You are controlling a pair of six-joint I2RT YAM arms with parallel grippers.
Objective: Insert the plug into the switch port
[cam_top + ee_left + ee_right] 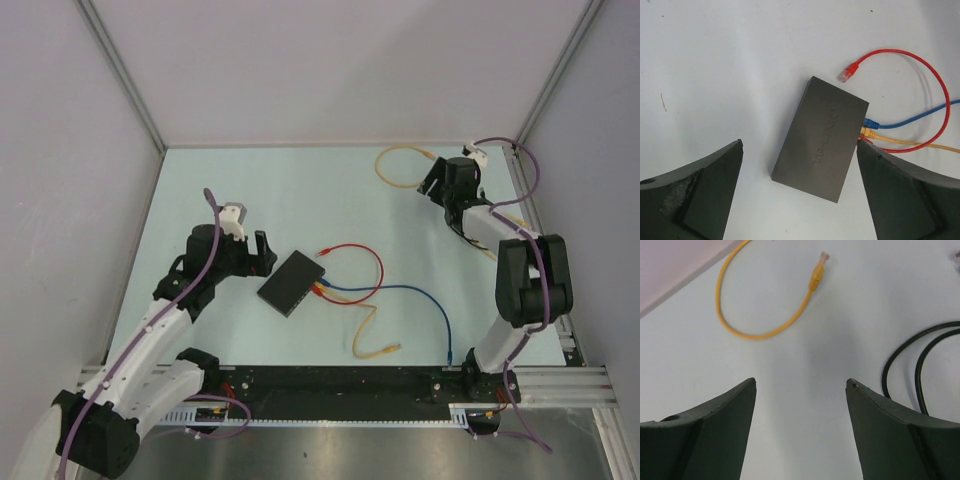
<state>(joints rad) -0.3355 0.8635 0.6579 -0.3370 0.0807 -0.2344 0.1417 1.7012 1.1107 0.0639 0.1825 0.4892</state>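
While L claw [800, 145] gapes empty near switch [822, 132], R claw [801, 381] gapes empty too.

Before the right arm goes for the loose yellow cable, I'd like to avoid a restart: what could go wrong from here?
1. The switch lies free on the table; the open left gripper is not holding it, so a push could slide it.
2. The blue cable, red cable and plugged yellow cable crowd the port edge and may snag.
3. The open right gripper might catch the loose yellow cable mid-cord, not at its plug, leaving it misaligned.
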